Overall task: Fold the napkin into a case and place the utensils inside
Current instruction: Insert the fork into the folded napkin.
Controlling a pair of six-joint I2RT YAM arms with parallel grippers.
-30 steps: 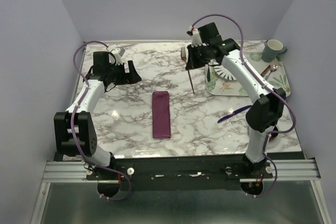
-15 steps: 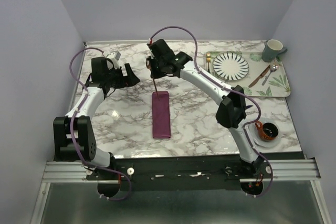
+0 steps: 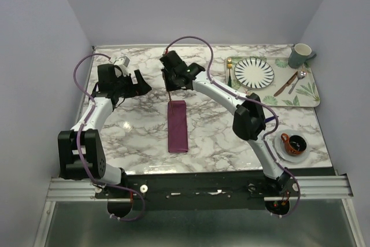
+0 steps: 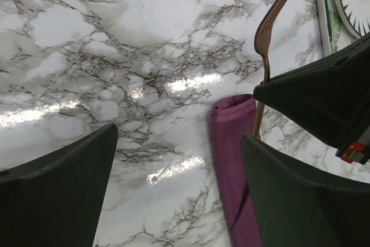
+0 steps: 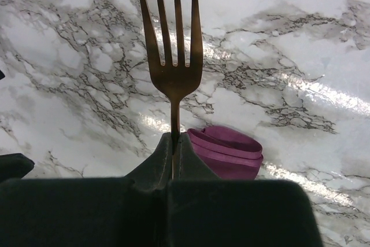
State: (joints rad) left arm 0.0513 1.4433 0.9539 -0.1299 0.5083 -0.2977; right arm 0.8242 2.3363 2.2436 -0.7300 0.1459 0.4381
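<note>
Has case (image 3: 177,126) folded; clamps fork (image 5: 173,62) in right gripper (image 5: 173,143) at its mouth; leaves left gripper (image 3: 140,80) agape, insertion undone.

Copper-coloured fork (image 5: 173,56); matte plum-purple pouch (image 3: 177,125); white marble table (image 3: 133,131) veined in grey and brown. A pale tray (image 3: 306,93) printed with green leaves, a white plate (image 3: 254,72) with dark radiating stripes, a grey-green mug (image 3: 299,56), and an orange-brown cup (image 3: 293,143) on a white saucer (image 3: 281,151).
</note>
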